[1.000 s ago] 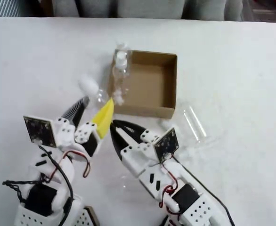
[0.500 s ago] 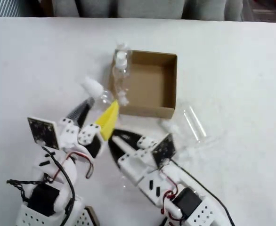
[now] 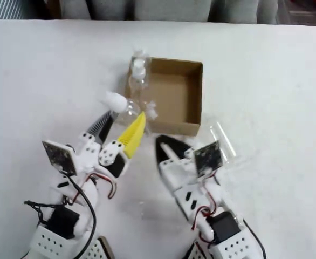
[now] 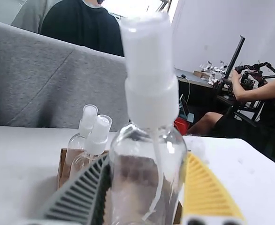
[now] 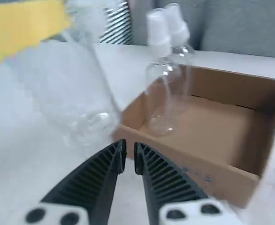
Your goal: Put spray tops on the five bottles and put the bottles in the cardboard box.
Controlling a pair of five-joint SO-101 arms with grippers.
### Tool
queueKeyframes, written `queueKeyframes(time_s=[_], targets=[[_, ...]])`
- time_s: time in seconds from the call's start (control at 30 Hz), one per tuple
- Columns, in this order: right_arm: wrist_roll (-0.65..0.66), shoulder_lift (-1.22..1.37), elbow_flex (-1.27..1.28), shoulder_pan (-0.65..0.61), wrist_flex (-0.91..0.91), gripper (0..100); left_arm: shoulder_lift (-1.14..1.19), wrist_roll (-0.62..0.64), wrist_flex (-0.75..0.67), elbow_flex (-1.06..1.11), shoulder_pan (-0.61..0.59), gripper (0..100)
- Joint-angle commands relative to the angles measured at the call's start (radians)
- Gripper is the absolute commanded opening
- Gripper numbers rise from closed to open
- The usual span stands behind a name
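Presently we are boxing: the left gripper [image 3: 126, 116] pinches a clear bottle [image 3: 130, 107], white spray top fitted, tilted across the cardboard box [image 3: 201, 94] wall at the box's 8 o'clock. Next, we judge, it must carry inward and release beside the two capped bottles [image 3: 139, 75] at 10 o'clock. The right gripper [image 5: 129, 149], at the box's 6 o'clock, has its fingers pressed nearly together on nothing.

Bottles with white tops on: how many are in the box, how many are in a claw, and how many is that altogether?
In the brown cardboard box, standing clear plastic bottles with white spray tops: 2
In the left claw, clear plastic bottle with a white spray top: 1
Total: 3
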Motion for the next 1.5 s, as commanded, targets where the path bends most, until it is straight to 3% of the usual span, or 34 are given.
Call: queueKeyframes(time_s=[0.0,0.17,0.37,0.57,0.77,1.03,1.47], targets=[[-0.005,-0.008,0.009,0.188,0.087,1.6,-0.016,0.006,-0.078,0.002,0.019,2],[-0.005,-0.001,0.009,0.354,0.150,1.6,0.048,0.005,-0.118,-0.035,0.019,2],[-0.005,-0.001,0.009,0.466,0.176,1.6,0.415,0.005,-0.229,-0.212,-0.008,2],[-0.006,-0.001,0.009,0.541,0.193,1.6,0.754,0.005,-0.531,-0.252,-0.015,2],[-0.005,0.001,0.009,0.553,0.214,1.6,1.043,0.005,-0.763,-0.315,-0.097,2],[-0.005,-0.001,0.009,0.553,0.220,1.6,1.323,0.005,-0.862,-0.431,-0.134,2],[-0.005,-0.001,0.009,0.553,0.220,1.6,1.527,0.005,-0.994,-0.473,-0.134,2]])
